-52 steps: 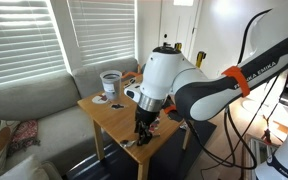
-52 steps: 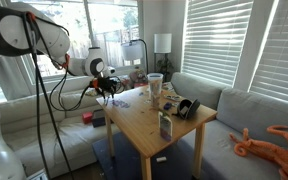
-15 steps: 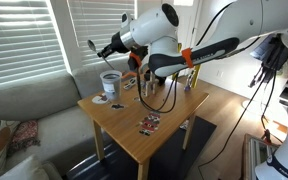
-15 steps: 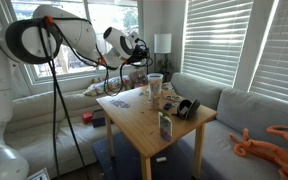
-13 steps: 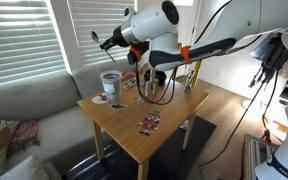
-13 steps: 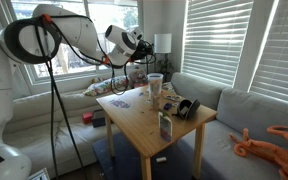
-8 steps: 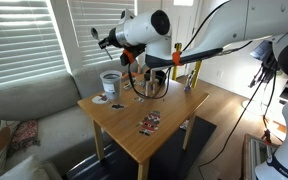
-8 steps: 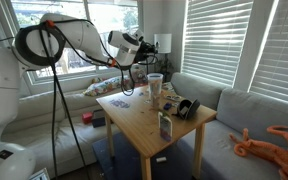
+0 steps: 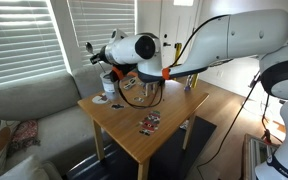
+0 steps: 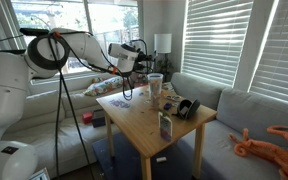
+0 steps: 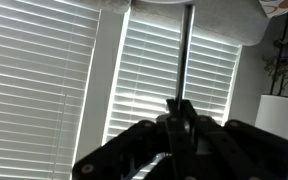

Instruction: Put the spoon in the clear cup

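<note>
In an exterior view a grey sofa [image 9: 29,100] fills the left side under the window blinds [image 9: 24,35]. Next to it stands a wooden table, and the clear cup [image 9: 108,84] sits upright near the far left corner of the tabletop [image 9: 124,118]. The gripper [image 9: 96,52] hangs in the air above the cup and slightly to its left, apart from the rim, with its tip pointing toward the blinds. Further right, a red-and-black packet [image 9: 149,122] lies flat near the front edge of the tabletop.

In the wrist view the gripper [image 11: 179,108] has its fingers pressed together on the spoon [image 11: 187,50]. The thin handle runs straight up from the pinch and shows dark against the bright blinds. The spoon is therefore held in the air, outside the cup. In the opposite exterior view the cup [image 10: 155,82] stands at the far end of the table.
</note>
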Robot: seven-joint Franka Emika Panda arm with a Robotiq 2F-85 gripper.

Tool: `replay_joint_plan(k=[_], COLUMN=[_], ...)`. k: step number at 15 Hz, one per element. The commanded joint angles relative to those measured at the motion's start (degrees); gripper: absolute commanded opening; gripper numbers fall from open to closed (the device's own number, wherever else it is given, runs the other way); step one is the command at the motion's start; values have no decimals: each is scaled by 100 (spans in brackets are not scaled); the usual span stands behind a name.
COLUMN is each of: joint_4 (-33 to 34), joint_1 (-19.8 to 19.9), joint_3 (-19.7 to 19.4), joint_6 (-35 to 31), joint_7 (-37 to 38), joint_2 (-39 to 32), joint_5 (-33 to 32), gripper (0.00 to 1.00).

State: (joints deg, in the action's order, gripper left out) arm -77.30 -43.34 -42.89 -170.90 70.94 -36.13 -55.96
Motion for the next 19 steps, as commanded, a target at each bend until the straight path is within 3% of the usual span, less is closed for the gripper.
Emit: replay_joint_plan(k=[1,4,5,6,15,17,18,19], joint_4=[172,33,12,-57,-431,-534,-212,-205], joint_1=[-204,-324,-354,-385,-850,-890,-731,-765], joint_3=[-431,-624,-685,-707,-844,-654,-739,-724], joint_6=[152,328,396,476,543,-79,263,218], joint_7=[506,578,617,595,439,350,343,325], joint_2=[-228,-258,-281,-268,33,368,-91,-33], joint_5=[-166,-159,-158,-152,-148,-67,9,9], gripper=[2,2,15,35,96,100,100,99])
